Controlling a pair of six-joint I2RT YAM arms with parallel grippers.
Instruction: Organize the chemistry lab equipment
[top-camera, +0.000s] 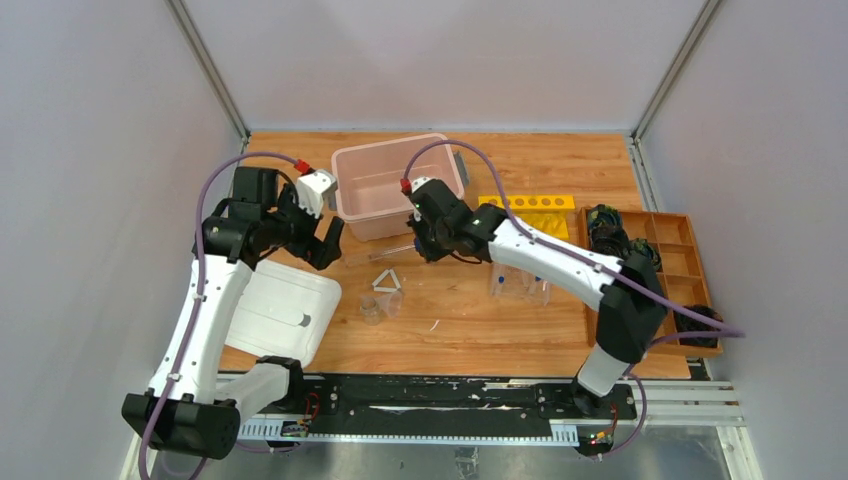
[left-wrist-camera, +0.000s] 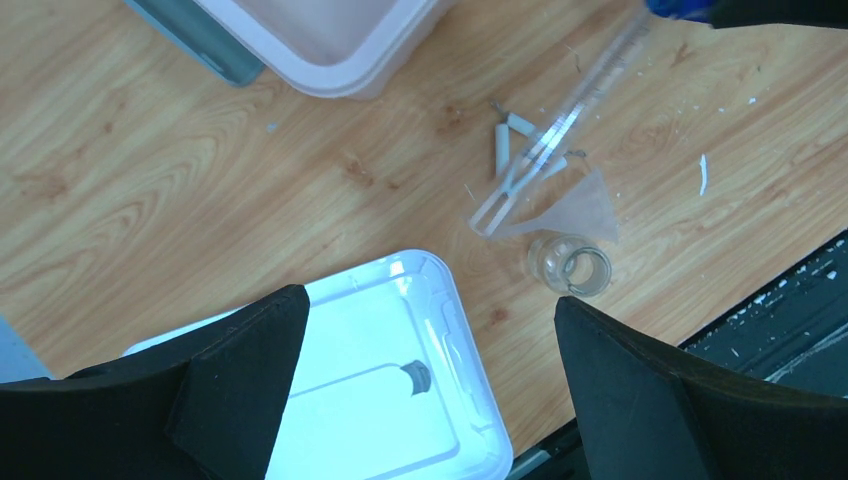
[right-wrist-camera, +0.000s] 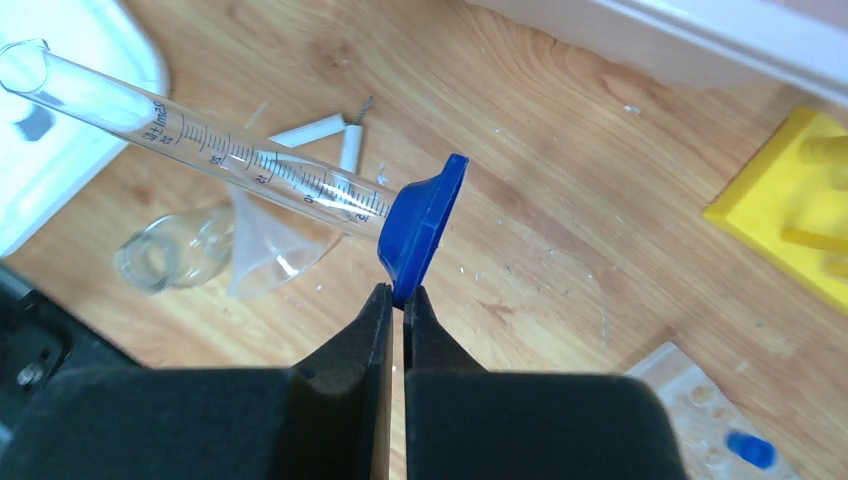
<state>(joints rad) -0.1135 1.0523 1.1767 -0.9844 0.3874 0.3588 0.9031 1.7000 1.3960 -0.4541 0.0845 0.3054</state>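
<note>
While my right gripper (right-wrist-camera: 396, 297) pinched the blue foot of the graduated cylinder (right-wrist-camera: 255, 172), its clear tube slanted away leftward beyond the fingertips.

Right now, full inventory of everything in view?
graduated cylinder: 1, clear with blue base, held by right gripper
funnel: 1, clear, centre
small cup: 1, clear, beside funnel
triangle: 1, white, centre
tube rack: 1, clear, right of centre, holds blue-capped tubes
yellow rack: 1, yellow, back right
bin: 1, pink, back centre
lid: 1, white, front left
wooden tray: 1, brown, right edge
left gripper: 1, black, open, beside bin
right gripper: 1, black, shut on graduated cylinder
</note>
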